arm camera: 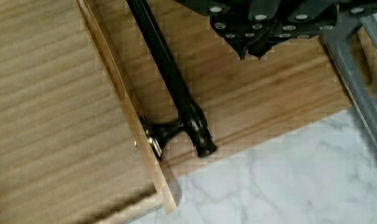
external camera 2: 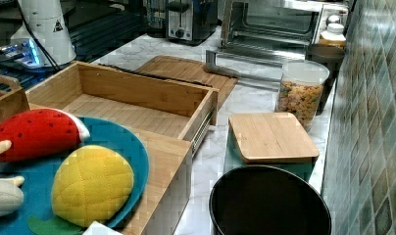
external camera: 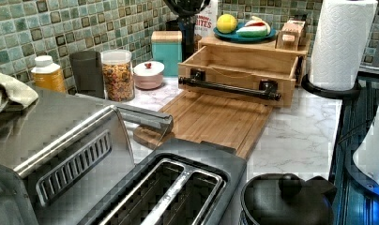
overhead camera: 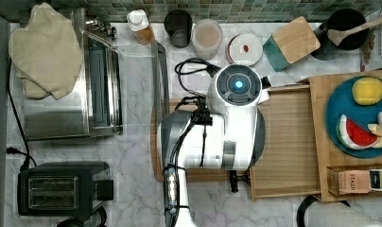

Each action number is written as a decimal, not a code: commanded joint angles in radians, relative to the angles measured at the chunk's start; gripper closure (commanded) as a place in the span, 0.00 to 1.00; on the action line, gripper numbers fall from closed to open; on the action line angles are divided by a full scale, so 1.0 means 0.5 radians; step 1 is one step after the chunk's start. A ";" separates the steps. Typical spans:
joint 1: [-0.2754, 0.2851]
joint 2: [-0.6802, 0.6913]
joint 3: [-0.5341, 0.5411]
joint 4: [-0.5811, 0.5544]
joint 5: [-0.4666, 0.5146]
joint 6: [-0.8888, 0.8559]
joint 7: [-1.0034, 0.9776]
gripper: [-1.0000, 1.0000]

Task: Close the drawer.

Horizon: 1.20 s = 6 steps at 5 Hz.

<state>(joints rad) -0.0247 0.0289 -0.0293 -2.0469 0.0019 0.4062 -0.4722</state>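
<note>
The drawer [overhead camera: 288,142] is a shallow light wooden tray, pulled out of the wooden box toward the top view's left, and it holds nothing. Its black bar handle [external camera: 230,88] runs across the front panel. In the top view my white arm [overhead camera: 227,123] hangs over the drawer's front edge and hides most of the handle. In the wrist view my gripper [arm camera: 249,49] sits above the flat cutting board [arm camera: 270,93], a short way out from the handle [arm camera: 172,79] and not touching it. Its black fingers are shut with nothing between them.
The wooden box top [overhead camera: 321,156] carries a blue plate of toy fruit [overhead camera: 364,118] and a tea box [overhead camera: 350,182]. A toaster oven [overhead camera: 99,85] with its door down and a toaster [overhead camera: 61,187] stand beyond the cutting board. Jars and a teal canister [overhead camera: 293,42] line the tiled wall; a paper towel roll [external camera: 342,42] stands beside the box.
</note>
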 commanded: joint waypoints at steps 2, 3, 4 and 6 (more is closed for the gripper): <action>0.111 -0.052 0.119 -0.434 -0.051 0.537 -0.289 1.00; 0.084 0.015 0.120 -0.501 -0.111 0.646 -0.353 1.00; 0.066 0.064 0.125 -0.599 -0.205 0.771 -0.359 1.00; -0.004 0.080 0.058 -0.633 -0.295 0.777 -0.567 1.00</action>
<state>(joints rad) 0.0019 0.0721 0.0225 -2.4102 -0.1265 0.7739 -0.6582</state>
